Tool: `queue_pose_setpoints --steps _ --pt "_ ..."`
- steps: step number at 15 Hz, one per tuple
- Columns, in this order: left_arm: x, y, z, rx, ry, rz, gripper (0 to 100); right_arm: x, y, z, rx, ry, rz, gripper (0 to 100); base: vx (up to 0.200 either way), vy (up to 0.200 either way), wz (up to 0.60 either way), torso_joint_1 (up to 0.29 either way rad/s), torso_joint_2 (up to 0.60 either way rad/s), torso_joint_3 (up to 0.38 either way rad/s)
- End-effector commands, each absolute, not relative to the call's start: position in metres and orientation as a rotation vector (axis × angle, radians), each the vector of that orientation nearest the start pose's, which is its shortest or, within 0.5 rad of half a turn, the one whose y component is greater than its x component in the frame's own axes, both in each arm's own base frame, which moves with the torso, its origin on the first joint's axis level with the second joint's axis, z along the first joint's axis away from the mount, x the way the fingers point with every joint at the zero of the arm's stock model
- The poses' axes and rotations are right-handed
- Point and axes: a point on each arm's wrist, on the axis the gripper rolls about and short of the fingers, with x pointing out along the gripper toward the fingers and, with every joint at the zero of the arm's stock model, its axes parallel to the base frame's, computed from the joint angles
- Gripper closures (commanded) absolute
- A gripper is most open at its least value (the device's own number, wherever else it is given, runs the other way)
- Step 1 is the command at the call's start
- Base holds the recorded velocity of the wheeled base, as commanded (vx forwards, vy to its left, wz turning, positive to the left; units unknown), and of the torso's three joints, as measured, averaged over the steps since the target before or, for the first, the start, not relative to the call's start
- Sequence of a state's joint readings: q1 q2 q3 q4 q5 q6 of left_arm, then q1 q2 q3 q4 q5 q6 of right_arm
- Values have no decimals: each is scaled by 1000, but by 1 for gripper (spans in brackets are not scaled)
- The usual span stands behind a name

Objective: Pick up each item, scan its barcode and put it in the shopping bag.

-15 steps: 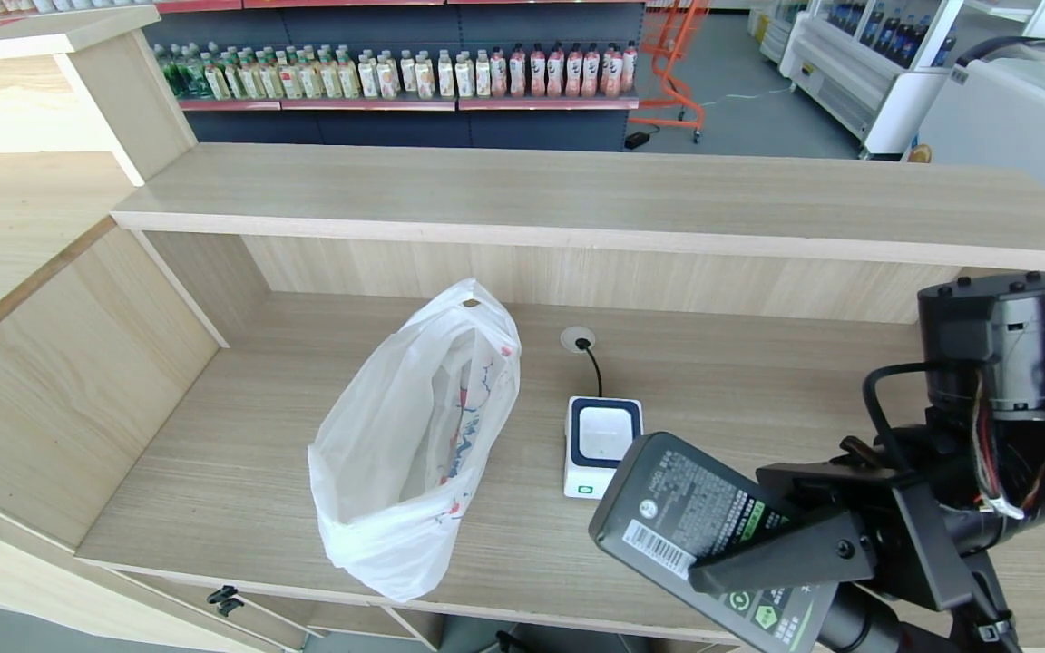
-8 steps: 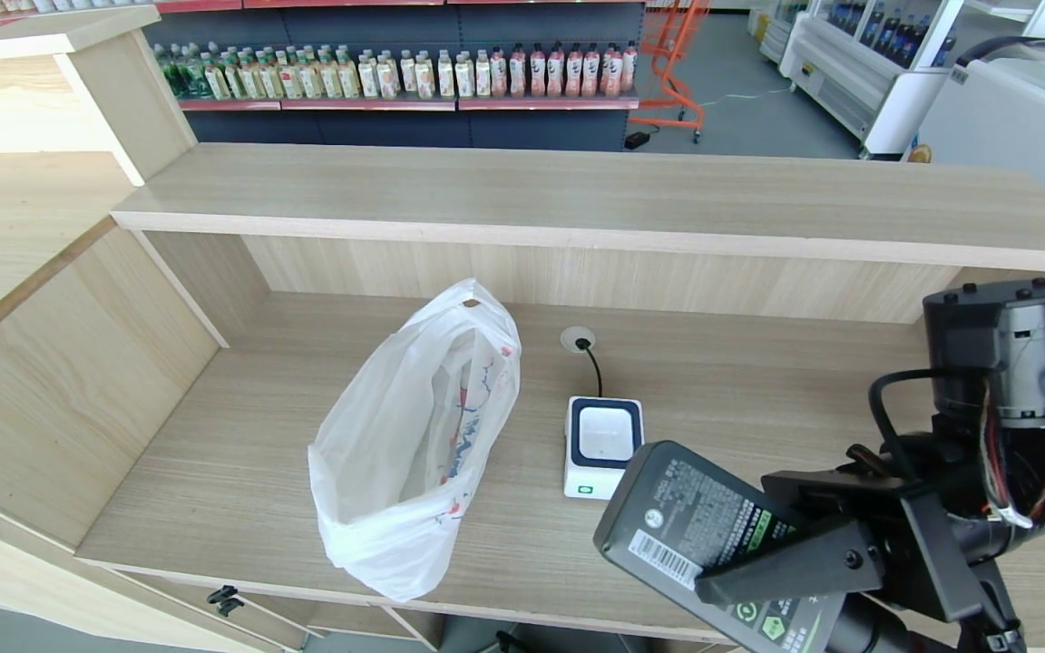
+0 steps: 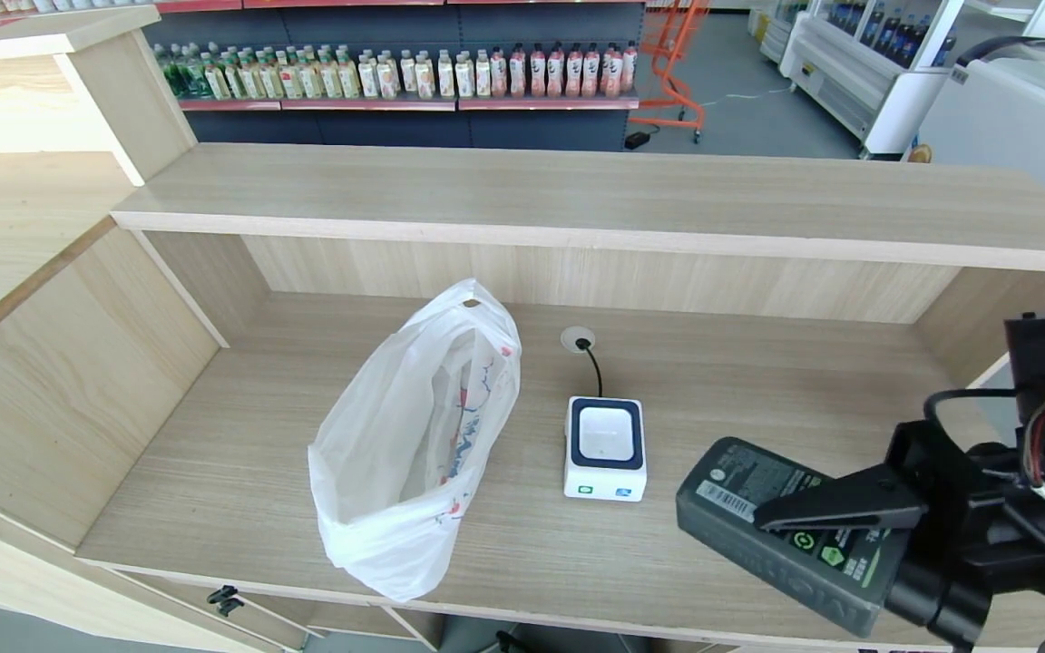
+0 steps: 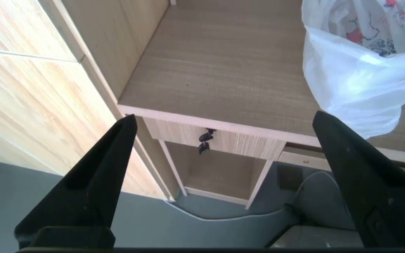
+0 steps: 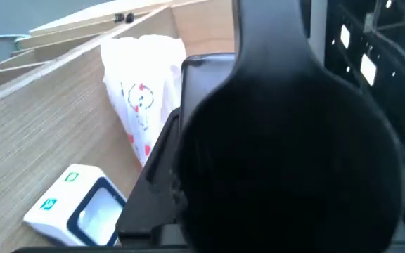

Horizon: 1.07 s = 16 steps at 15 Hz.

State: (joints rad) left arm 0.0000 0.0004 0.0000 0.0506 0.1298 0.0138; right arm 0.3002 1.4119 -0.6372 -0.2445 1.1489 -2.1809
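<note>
Pale wood-grain laminate covers the bench (image 3: 758, 381), which has a raised back ledge and side walls. Beyond it stand store shelves of bottles (image 3: 395, 73), too far off for their labels to be read, an orange trolley (image 3: 672, 63) and chest freezers (image 3: 858, 63). On the left half of the bench a white plastic shopping bag (image 3: 414, 435) stands slumped with its mouth open toward the near edge. Red and blue print shows through its film, but the folds make it hard to make out. The right gripper (image 3: 776, 535) holds a dark grey power adapter (image 3: 786, 571) above the bench's near right part, to the right of the scanner. Its jaws are clamped on the brick, one finger lying across the labelled top and the other hidden beneath. That top face carries a white barcode sticker, green square marks and fine print too small to read. A white scanner (image 3: 605, 447) with a dark blue frame sits just right of the bag, and its black cable (image 3: 593, 367) runs back to a round grommet (image 3: 577, 339). The left gripper (image 4: 225, 121) hangs off the bench's near left edge, jaws spread wide with nothing between them, above a small black latch (image 4: 204, 139).
</note>
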Motion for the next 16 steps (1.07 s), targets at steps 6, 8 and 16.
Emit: queue_pose_setpoints --steps 6,8,16 --pt "-23 3 70 17 51 130 0 165 4 203 -855 -190 1086 100 0 0 0 0 0 0" --pt "-23 3 70 17 51 130 0 179 12 223 -319 215 902 100 0 0 0 0 0 0" --pt "-23 3 70 17 51 130 0 271 79 161 487 715 555 100 0 0 0 0 0 0"
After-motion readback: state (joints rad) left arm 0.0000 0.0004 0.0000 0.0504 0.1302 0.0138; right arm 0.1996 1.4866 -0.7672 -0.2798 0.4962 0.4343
